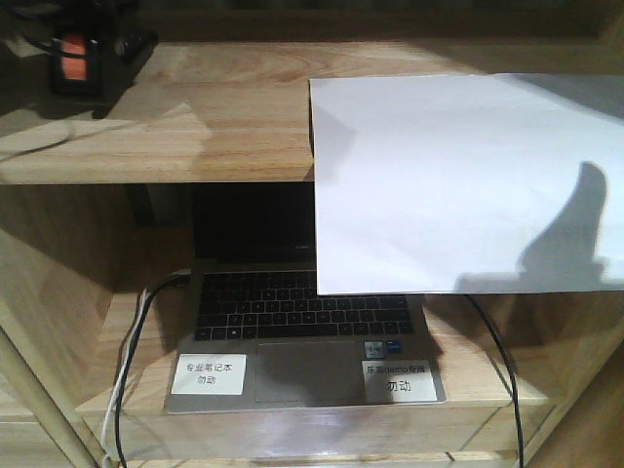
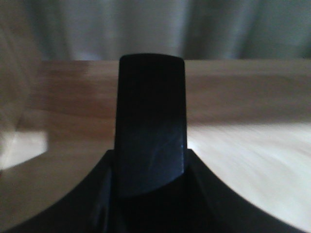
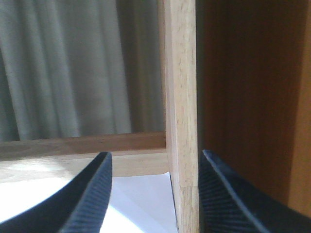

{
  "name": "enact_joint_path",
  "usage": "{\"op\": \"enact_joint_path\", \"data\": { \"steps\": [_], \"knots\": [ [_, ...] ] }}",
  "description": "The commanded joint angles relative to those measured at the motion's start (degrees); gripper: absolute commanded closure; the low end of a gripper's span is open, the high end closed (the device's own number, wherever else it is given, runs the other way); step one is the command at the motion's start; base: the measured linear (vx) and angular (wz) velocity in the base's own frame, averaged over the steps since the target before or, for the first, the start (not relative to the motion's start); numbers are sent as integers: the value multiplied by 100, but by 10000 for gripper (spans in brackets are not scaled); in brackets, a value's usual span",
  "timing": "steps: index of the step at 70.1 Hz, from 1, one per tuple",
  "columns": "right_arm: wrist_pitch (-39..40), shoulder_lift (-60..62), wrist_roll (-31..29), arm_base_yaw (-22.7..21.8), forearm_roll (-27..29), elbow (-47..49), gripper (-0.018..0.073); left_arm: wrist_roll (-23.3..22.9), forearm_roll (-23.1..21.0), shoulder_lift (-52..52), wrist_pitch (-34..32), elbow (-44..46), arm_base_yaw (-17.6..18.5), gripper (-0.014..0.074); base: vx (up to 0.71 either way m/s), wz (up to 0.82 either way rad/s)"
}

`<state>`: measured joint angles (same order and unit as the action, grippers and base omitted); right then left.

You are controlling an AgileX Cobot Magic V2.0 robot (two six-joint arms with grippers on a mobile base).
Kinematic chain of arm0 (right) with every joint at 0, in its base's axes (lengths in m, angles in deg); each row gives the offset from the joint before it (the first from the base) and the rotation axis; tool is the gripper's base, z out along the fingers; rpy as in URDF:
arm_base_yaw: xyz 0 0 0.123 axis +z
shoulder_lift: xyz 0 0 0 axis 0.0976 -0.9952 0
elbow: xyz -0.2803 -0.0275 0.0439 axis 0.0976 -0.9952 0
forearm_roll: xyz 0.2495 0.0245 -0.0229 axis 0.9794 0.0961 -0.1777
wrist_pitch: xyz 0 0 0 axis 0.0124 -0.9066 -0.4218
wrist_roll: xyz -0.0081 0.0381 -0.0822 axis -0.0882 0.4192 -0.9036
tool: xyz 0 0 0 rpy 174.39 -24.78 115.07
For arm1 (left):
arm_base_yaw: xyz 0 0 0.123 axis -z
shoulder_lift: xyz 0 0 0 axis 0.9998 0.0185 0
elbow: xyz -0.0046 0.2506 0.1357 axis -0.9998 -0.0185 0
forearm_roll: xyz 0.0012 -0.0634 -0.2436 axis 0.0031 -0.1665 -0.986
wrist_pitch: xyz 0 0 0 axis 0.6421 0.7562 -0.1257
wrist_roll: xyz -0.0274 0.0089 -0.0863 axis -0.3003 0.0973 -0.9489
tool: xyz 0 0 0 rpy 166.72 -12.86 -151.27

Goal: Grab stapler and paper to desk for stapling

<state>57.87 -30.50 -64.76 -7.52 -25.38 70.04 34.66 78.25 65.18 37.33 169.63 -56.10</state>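
One flat white rectangular paper (image 1: 458, 175)

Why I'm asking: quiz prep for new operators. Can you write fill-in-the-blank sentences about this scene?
1. The paper overhangs the shelf and hides part of the ____ below.
2. In the front view, the stapler is to the ____ of the paper.
3. The right gripper is ____.
Missing words: laptop; left; open.
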Motion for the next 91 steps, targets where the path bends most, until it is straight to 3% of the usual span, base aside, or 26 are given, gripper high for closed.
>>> {"op": "enact_joint_path", "data": {
  "steps": [1, 23, 34, 46, 57, 66, 91],
  "knots": [
    [407, -62, -53, -27, -48, 159, 182, 371, -90, -562, -604, 25, 26, 604, 0, 0],
    [407, -62, -53, -27, -48, 159, 182, 1373, -1239, -2091, -1774, -1587, 21, 604, 0, 0],
    [407, -62, -53, -27, -48, 159, 182, 2439, -2096, -2866, -2173, -2385, 20, 604, 0, 0],
    [407, -62, -53, -27, -48, 159, 182, 3830, -3422, -3543, -2249, -3147, 20, 603, 0, 0],
    [407, -62, -53, -27, -48, 159, 182, 4568, -4408, -4131, -2249, -3789, 20, 603, 0, 0],
    [407, -62, -53, -27, -48, 159, 182, 4921, -4698, -4614, -2249, -4344, 20, 603, 0, 0],
    [407, -62, -53, -27, -48, 159, 182, 5054, -4750, -6141, -2133, -5519, 20, 603, 0, 0]
  ]
}}
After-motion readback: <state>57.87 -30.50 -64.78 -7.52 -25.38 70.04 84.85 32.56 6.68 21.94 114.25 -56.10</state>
